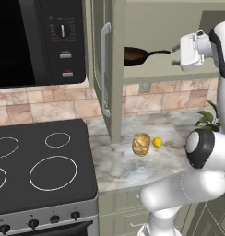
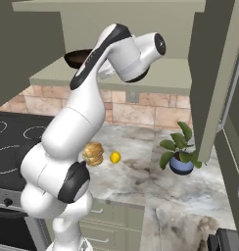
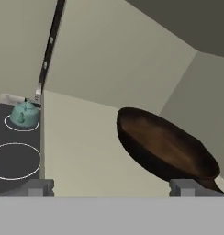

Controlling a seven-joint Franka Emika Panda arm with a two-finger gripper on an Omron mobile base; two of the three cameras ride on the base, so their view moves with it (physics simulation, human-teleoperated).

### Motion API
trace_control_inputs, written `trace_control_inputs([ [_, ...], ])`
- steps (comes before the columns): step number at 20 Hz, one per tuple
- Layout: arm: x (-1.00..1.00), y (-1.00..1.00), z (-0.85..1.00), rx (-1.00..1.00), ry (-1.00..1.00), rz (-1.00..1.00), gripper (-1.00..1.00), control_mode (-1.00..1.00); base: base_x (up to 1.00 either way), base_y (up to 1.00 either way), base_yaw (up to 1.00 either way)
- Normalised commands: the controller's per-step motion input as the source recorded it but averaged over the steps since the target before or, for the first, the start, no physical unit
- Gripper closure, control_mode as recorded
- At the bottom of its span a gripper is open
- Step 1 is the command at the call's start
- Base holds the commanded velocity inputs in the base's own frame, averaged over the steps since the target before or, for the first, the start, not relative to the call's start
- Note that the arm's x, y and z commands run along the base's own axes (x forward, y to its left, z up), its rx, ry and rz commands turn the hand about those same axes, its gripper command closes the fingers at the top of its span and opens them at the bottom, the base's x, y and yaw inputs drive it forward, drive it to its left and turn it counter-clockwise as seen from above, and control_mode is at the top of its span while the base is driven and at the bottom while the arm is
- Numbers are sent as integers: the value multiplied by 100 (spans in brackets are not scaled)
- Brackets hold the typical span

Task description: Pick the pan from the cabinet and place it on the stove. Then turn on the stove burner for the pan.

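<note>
The pan (image 1: 135, 55) is a dark skillet with a brownish inside, lying on the shelf of the open sage-green cabinet (image 1: 179, 76). Its thin black handle points right, toward my gripper (image 1: 175, 55). The gripper is open and level with the handle's end, holding nothing. In the hand view the pan (image 3: 164, 147) lies ahead and to the right, with the gripper (image 3: 111, 188) spread wide before it. In the right base view the arm hides part of the pan (image 2: 76, 58). The black stove (image 1: 40, 156) lies lower left, with its large ring burner (image 1: 53, 173).
The cabinet door (image 1: 107, 69) stands open between stove and shelf; another door (image 2: 214, 73) hangs open at right. A teal kettle (image 3: 24, 114) sits on the stove. A bread roll (image 1: 141, 144), a lemon (image 1: 157, 142) and a potted plant (image 2: 179, 152) are on the counter. A black microwave (image 1: 36, 37) hangs above the stove.
</note>
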Motion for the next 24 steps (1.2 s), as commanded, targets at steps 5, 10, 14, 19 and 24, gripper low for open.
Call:
trace_control_inputs([
  [5,22,0,-5,-6,0,0,-100,-100,0,0,0],
  [10,19,0,-1,-3,0,0,-100,-100,0,0,0],
  [14,12,3,0,-1,0,0,-100,-100,0,0,0],
  [19,0,0,0,0,0,0,-100,-100,0,0,0],
  [24,0,0,0,0,0,0,-100,-100,0,0,0],
])
